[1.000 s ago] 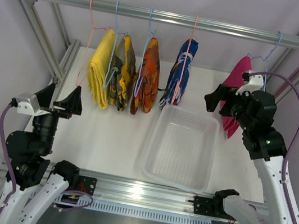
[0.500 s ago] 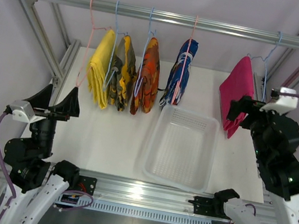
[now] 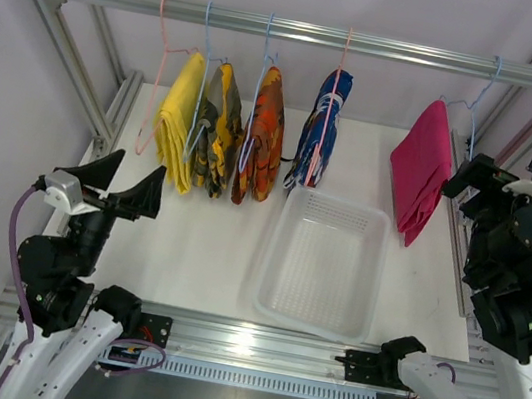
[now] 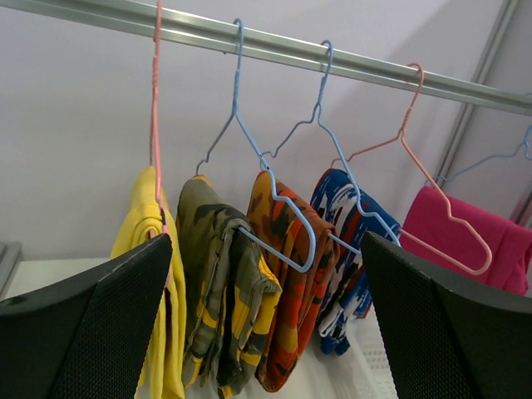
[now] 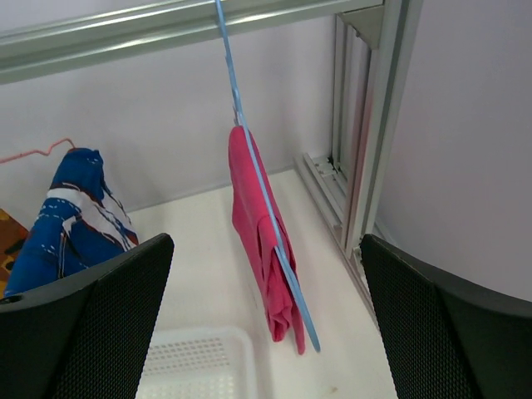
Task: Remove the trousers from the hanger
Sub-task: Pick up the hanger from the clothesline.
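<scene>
White table (image 3: 189,238) below rail (image 3: 302,33), all five garments hung. Change: right claw (image 3: 474,180) has backed away from magenta trousers (image 3: 420,173); they now hang straight ahead of it, apart, on blue hanger (image 3: 479,102). Nothing removed yet; judged a reset before re-approach. Right arm raised, elbow bent, fingers spread wide, empty. Left claw (image 3: 133,178) has dipped slightly, spread, empty, tilted up; yellow trousers (image 3: 179,120) ahead of it, well apart
</scene>
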Motion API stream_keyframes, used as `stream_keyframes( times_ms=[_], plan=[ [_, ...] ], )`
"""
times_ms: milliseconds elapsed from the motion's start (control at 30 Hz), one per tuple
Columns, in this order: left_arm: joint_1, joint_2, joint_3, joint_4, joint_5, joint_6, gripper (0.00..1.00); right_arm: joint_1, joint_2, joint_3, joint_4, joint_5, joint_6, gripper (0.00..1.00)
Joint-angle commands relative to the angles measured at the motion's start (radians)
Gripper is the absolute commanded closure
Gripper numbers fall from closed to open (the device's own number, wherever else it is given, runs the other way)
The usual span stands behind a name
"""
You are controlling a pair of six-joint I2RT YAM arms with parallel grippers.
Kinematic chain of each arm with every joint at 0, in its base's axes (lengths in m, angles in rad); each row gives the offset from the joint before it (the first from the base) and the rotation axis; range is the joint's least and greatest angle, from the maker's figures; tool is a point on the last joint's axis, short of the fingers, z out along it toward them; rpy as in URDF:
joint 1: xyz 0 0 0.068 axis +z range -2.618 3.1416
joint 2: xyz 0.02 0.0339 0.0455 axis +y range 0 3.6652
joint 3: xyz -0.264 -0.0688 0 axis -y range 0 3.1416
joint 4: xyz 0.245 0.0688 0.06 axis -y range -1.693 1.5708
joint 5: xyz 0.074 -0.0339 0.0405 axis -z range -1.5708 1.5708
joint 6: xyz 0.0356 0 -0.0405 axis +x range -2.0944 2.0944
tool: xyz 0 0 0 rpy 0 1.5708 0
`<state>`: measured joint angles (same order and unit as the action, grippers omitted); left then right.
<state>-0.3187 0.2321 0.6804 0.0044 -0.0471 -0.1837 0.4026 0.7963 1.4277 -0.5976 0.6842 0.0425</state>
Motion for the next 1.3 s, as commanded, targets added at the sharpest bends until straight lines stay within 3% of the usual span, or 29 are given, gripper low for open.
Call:
stream_keyframes(
  times_ms=[0,133,300,467,500,933,1267],
  plan=[
    [-0.005,0.026,0.021,0.008,0.069,-0.025,0.01,-0.011,0.05,0.045,0.062,-0.001,-0.02,0.01],
    [-0.005,0.041,0.022,0.003,0.053,-0.025,0.01,-0.112,0.118,0.074,0.045,-0.165,0.023,0.0],
    [-0.005,0.065,0.031,-0.029,0.006,-0.022,0.01,-0.361,0.245,0.114,0.025,-0.405,0.123,0.01],
    [-0.005,0.076,0.031,-0.035,0.006,-0.019,0.01,-0.475,0.388,0.217,-0.037,-0.553,0.172,0.01],
    [-0.005,0.088,0.036,-0.04,0.006,-0.019,0.01,-0.517,0.412,0.221,-0.027,-0.64,0.201,0.01],
    [-0.005,0.102,0.045,-0.057,0.015,-0.02,0.01,-0.705,0.469,0.116,0.177,-1.19,0.393,0.03],
    [-0.005,0.11,0.053,-0.064,0.019,-0.019,0.01,-0.782,0.486,-0.053,0.427,-1.5,0.6,0.08]
  ],
)
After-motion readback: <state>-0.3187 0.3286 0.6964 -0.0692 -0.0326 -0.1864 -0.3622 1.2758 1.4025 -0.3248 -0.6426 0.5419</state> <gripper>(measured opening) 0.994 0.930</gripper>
